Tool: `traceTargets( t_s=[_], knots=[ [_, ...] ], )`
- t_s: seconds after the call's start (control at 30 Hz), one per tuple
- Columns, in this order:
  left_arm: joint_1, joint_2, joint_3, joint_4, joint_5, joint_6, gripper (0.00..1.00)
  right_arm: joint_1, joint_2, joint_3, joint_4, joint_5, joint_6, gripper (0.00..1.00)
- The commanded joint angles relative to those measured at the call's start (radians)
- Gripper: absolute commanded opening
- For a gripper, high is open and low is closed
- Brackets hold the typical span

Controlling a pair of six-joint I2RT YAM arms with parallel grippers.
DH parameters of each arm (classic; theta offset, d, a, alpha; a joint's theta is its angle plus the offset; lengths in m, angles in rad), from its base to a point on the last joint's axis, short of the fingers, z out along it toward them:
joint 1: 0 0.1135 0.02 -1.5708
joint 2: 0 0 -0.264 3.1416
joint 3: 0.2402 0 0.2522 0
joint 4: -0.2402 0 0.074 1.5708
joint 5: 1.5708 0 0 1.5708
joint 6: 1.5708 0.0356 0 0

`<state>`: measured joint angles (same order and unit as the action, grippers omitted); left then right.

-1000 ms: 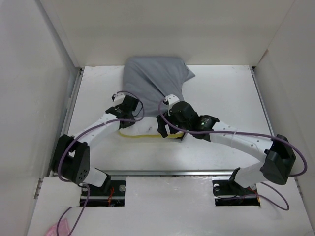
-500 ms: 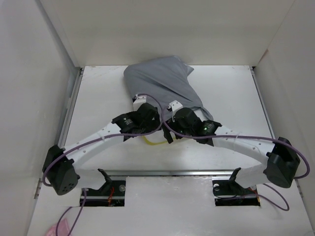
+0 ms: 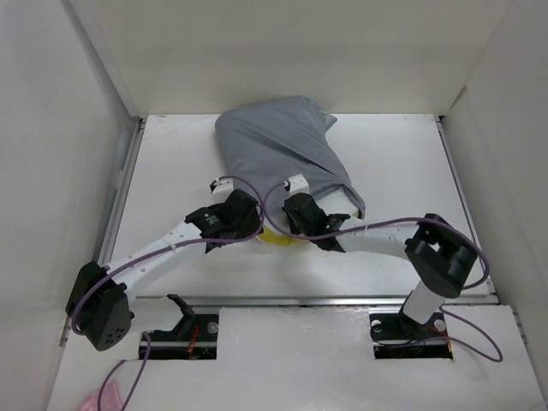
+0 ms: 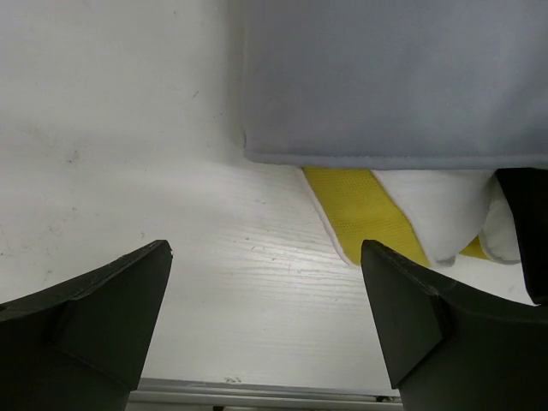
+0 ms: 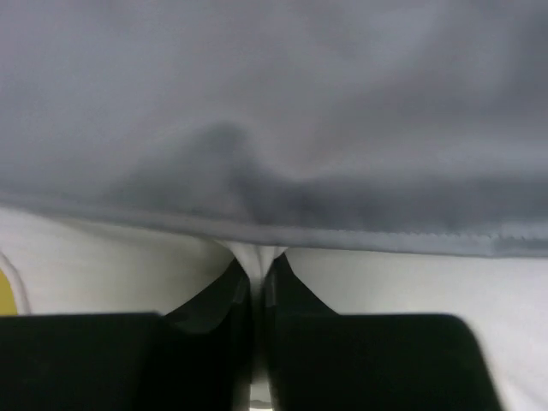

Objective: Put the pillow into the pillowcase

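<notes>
matt grey cloth pillowcase (image 3: 278, 150), white fabric pillow (image 4: 432, 210), grainy white-painted table (image 4: 111, 111)

Grey wrinkled pillowcase (image 3: 282, 158) lies bulging at the far middle of the table (image 3: 171, 171), mouth toward near edge. Pillow (image 4: 437, 210) mostly inside; white, yellow-edged corner sticks out.

Your left arm (image 3: 163, 248) and right arm (image 3: 377, 235) are built alike: slim white plastic links joined by chunky black joint housings (image 3: 441, 257), the bulkiest at each elbow. A thin purple cable (image 3: 385, 224) runs along each arm in loose loops. Each arm rises from a black mounting bracket (image 3: 402, 321) at the surface's near edge. Your left pincer (image 4: 265, 248) has two matte black, wedge-shaped fingers (image 4: 94, 317). Your right pincer (image 5: 259, 282) has flat black fingers (image 5: 342, 360) as well.
</notes>
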<state>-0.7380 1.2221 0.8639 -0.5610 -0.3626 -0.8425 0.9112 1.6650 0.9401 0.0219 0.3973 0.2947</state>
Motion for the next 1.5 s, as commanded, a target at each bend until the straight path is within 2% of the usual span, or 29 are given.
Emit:
traceTargets(
  t_s=[0.0,0.13,0.27,0.47,0.53,0.63,0.67,0.77,0.8,0.9,0.93,1.0,1.07,1.2,1.37,1.43,1.47],
  knots=[
    [0.018,-0.049,-0.023,0.070,0.007,0.002,0.92,-0.008,0.015,0.000,0.044,0.024,0.078,0.00],
    [0.019,-0.049,-0.055,0.105,0.025,0.037,0.92,-0.041,-0.129,-0.018,0.015,0.037,0.086,0.00],
    [0.019,-0.018,-0.088,0.145,0.016,0.051,0.90,-0.087,-0.250,-0.018,-0.020,-0.035,0.057,0.00],
    [0.028,0.062,-0.088,0.236,-0.025,0.077,0.87,-0.100,-0.316,0.035,-0.094,-0.044,0.020,0.00],
    [0.040,0.111,-0.042,0.310,-0.004,0.106,0.87,-0.100,-0.326,0.045,-0.105,-0.044,0.009,0.00],
    [0.040,0.161,0.000,0.384,0.036,0.157,0.81,-0.109,-0.326,0.063,-0.126,-0.055,-0.002,0.00],
    [0.040,0.174,0.021,0.416,0.050,0.167,0.76,-0.109,-0.326,0.072,-0.126,-0.055,-0.002,0.00],
    [0.040,0.221,0.073,0.417,0.037,0.192,0.05,-0.109,-0.335,0.072,-0.117,-0.040,-0.002,0.00],
    [0.040,0.221,0.086,0.400,0.027,0.192,0.00,-0.109,-0.335,0.072,-0.096,-0.029,0.013,0.00],
    [-0.010,0.171,0.116,0.347,0.037,0.207,0.00,-0.109,-0.324,0.051,-0.027,0.036,0.038,0.00],
    [-0.038,0.133,0.116,0.336,0.037,0.207,0.00,-0.109,-0.312,0.051,0.046,0.070,0.055,0.00],
    [-0.125,-0.008,0.116,0.299,0.071,0.207,0.00,-0.109,-0.297,0.023,0.139,0.197,0.121,0.00],
    [-0.179,-0.149,0.116,0.273,0.121,0.175,0.00,-0.109,-0.286,-0.003,0.321,0.241,0.155,0.00],
    [-0.235,-0.287,0.141,0.182,0.243,0.146,0.00,-0.109,-0.265,-0.029,0.582,0.333,0.207,0.00],
    [-0.244,-0.329,0.234,0.109,0.387,0.149,0.00,-0.098,-0.159,-0.038,0.885,0.379,0.219,0.00],
    [-0.244,-0.338,0.247,0.090,0.355,0.149,0.00,-0.098,-0.097,-0.047,0.981,0.330,0.209,0.00],
    [-0.244,-0.323,0.263,0.058,0.328,0.149,0.00,-0.098,-0.087,-0.047,1.007,0.255,0.208,0.00]
  ],
)
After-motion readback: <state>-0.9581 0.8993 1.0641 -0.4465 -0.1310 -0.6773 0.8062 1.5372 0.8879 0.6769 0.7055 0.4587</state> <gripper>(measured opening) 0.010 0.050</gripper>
